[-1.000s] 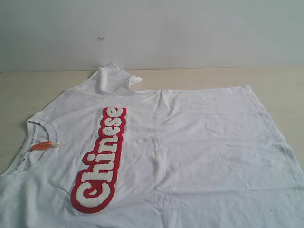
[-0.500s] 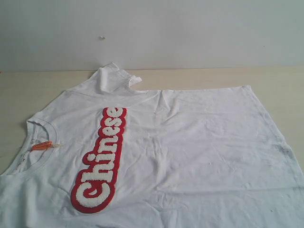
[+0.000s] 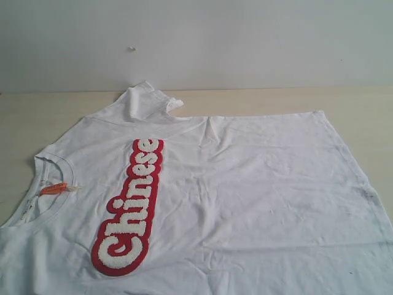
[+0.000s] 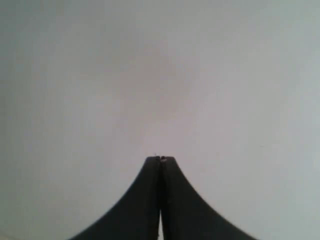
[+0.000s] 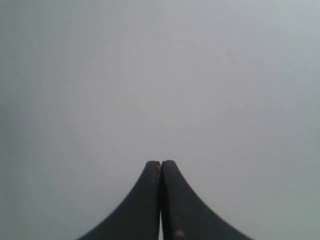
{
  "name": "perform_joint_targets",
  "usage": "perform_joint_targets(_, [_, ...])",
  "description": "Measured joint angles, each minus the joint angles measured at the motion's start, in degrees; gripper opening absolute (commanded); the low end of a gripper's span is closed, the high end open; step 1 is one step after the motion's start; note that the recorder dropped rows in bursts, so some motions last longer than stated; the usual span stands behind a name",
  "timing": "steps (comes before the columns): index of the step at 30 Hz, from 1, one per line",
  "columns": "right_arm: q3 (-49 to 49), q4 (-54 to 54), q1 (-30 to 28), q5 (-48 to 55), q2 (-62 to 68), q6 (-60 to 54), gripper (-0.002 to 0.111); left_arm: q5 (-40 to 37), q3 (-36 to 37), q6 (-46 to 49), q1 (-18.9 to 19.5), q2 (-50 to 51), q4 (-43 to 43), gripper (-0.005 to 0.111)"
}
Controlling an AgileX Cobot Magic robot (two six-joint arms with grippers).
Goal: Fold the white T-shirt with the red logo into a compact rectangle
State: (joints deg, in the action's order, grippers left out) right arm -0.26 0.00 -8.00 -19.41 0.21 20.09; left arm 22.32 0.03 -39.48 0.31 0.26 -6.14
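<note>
The white T-shirt lies spread flat on the table, collar to the left with its orange neck tag, hem to the right. The red logo with fluffy white "Chinese" letters runs crosswise over the chest, face up. One sleeve points toward the far wall. Neither arm appears in the exterior view. My left gripper is shut with nothing between its black fingers, facing a blank pale surface. My right gripper is likewise shut and empty against plain grey. The shirt shows in neither wrist view.
The light wooden table shows bare along the far edge and at the right. A pale wall rises behind it. The shirt runs off the exterior view's near edge.
</note>
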Motion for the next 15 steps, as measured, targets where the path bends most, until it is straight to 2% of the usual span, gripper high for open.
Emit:
perform_joint_targets(3, [0.00, 0.74, 0.00, -2.36, 0.00, 5.14, 0.000, -0.04, 0.00, -6.94, 0.00, 0.00, -1.24, 0.000])
perform_joint_targets(5, [0.00, 1.95, 0.00, -2.10, 0.00, 8.20, 0.000, -1.92, -0.49, -13.31, 0.00, 0.00, -7.26, 0.000])
perform_joint_targets(10, [-4.88, 3.06, 0.00, 6.28, 0.12, 7.91, 0.000, -11.27, -7.56, -37.58, 0.00, 1.90, -34.91, 0.000])
perform_joint_targets(15, [-13.97, 3.06, 0.00, 16.35, 6.35, 0.44, 0.000, -10.79, -15.55, -57.76, 0.00, 12.98, -59.16, 0.000])
